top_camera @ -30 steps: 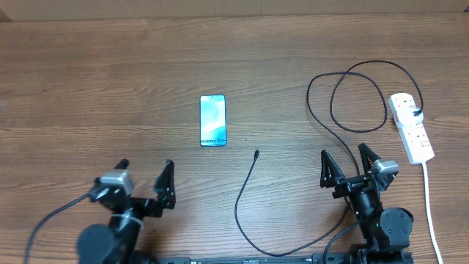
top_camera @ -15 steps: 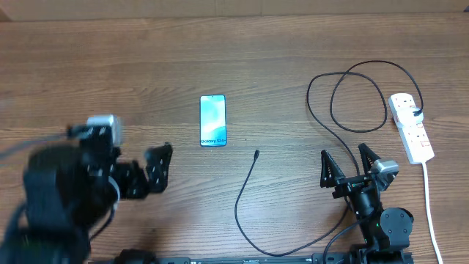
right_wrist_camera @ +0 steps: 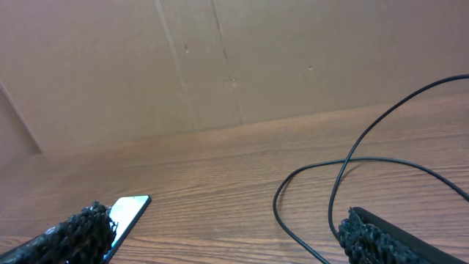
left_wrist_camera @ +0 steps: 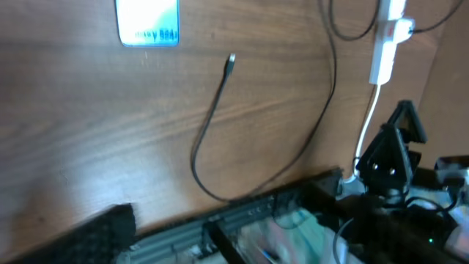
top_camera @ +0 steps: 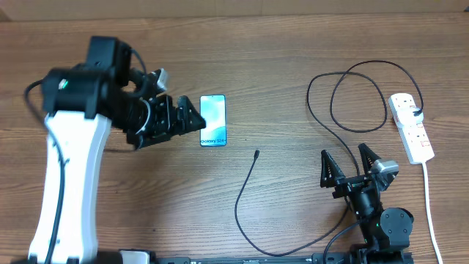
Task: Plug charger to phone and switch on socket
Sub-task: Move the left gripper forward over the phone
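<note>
Presently the left end effector (top_camera: 183, 117) spread wide high above the table — right end effector (top_camera: 348, 163) likewise wide

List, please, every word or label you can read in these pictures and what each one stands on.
"Galaxy S24": low on the phone screen, overhead view.
Left wrist view: the same line, too blurred to read.
Power strip: nothing readable.

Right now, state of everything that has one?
phone, flat, screen up, no cable attached.
charger, tip lying loose, apart from phone.
socket, black plug in; switch position unreadable.
left gripper, open, empty, high above table.
right gripper, open, empty.
</note>
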You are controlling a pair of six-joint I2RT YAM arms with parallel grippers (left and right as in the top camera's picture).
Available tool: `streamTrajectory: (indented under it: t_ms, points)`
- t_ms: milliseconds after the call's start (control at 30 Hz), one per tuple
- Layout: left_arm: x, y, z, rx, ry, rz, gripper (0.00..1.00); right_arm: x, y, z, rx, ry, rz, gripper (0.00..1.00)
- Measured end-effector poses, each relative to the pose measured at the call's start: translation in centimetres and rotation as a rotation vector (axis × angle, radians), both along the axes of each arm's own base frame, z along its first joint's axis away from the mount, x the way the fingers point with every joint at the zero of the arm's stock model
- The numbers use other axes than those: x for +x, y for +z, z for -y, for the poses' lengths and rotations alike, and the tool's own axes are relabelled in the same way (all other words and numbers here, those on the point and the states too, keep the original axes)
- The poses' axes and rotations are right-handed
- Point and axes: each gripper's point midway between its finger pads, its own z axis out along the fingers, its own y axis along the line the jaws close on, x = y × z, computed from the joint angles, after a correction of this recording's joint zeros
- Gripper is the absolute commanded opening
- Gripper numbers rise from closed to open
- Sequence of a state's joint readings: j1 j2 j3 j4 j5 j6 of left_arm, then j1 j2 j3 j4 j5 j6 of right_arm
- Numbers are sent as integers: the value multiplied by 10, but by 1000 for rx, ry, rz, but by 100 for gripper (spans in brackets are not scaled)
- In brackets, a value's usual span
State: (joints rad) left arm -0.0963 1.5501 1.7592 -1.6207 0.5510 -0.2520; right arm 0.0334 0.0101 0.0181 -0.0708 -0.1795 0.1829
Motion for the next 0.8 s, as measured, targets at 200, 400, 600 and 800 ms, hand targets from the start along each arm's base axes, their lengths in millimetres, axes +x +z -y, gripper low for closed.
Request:
streamTrajectory:
  t_ms: [200,400,600,800]
  points:
    - [10,-36,5,-4,-6,-182,4,0,0,0,0,0,-1,100]
    - [10,-57,17,27,-65,-252,4,0,0,0,1,0,0,100]
    - [7,-74,35,99,-157,-258,4,0,0,0,0,0,0,100]
    - [21,-89,56,122,-225,-192,23,0,0,0,0,0,-1,100]
